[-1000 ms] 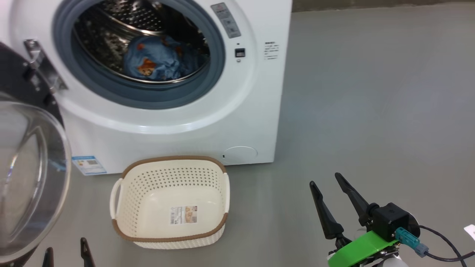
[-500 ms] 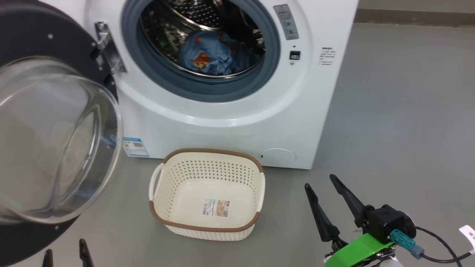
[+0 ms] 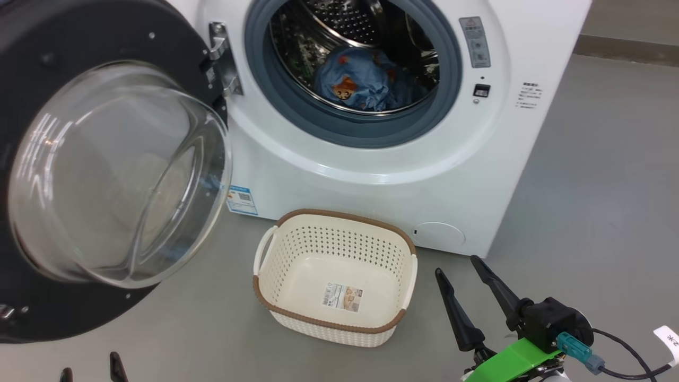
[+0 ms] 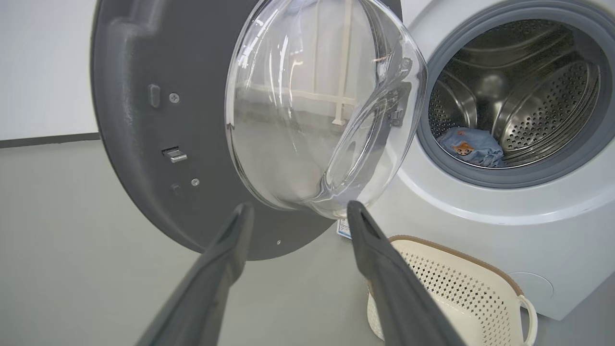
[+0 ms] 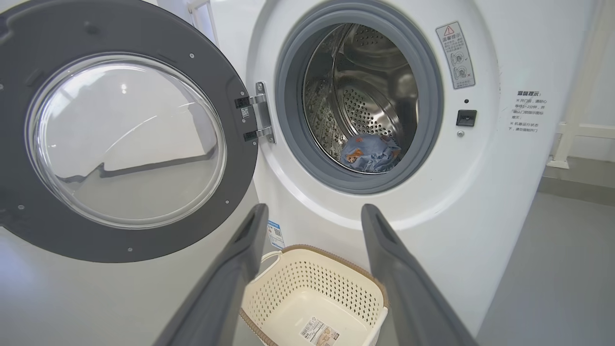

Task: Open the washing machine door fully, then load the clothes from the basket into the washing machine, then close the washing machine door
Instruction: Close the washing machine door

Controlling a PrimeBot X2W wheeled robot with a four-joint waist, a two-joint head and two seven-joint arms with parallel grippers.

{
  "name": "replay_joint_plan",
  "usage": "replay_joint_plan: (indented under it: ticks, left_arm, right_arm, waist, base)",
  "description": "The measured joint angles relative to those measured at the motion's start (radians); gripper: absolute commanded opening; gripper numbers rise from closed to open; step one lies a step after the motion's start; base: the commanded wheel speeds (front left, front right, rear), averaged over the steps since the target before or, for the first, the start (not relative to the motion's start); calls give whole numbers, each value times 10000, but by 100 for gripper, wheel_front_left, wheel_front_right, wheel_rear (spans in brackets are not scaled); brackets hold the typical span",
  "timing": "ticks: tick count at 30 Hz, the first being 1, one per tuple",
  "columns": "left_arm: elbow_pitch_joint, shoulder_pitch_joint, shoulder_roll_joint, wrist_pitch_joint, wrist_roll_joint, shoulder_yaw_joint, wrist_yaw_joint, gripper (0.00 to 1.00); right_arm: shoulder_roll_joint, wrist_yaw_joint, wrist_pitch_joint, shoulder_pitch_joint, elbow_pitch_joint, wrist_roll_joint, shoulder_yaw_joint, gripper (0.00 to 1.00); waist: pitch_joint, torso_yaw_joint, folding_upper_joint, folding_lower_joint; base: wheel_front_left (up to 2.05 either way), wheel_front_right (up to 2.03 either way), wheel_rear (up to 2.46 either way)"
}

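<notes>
At the near left, the left gripper [image 3: 89,365] is observed well above the grey floor [image 3: 583,223], its two dark fingers spread wide with nothing between them. At the near right, the right gripper [image 3: 456,265] is likewise found spread wide and holding nothing, with a green bracket [image 3: 509,361] seated behind its fingers.

Just left of the right gripper, and apart from it, the basket [image 3: 345,214] is stood upright on the floor, close before the washing machine [image 3: 371,185]. The label sticker [image 3: 343,297] on its inside bottom is left uncovered.

To the left, the washing machine door [image 3: 116,170] is found swung wide out on its hinge [image 3: 223,63], the clear glass bowl bulging toward the near side. A blue sticker [image 3: 241,199] is noted on the machine's lower left and a round flap [image 3: 439,234] on its lower right.

Farthest in, past the grey gasket [image 3: 345,132], the clothes [image 3: 366,79] are seen lying bunched at the bottom of the steel drum, light blue with an orange-brown figure uppermost.
</notes>
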Motion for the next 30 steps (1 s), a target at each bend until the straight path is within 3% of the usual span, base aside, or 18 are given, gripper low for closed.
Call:
replay_joint_plan:
  ticks: [12, 30]
  left_arm:
    - [90, 59, 2, 0, 4, 54, 13, 100]
    - [128, 259, 2, 0, 6, 59, 123, 100]
  right_arm:
    - [2, 0, -2, 4, 40, 69, 48, 100]
    - [4, 0, -2, 42, 81, 71, 77, 100]
  waist:
    - [-156, 691, 0, 0]
    - [-295, 986, 0, 0]
  base:
    - [0, 0, 0]
    - [0, 0, 0]
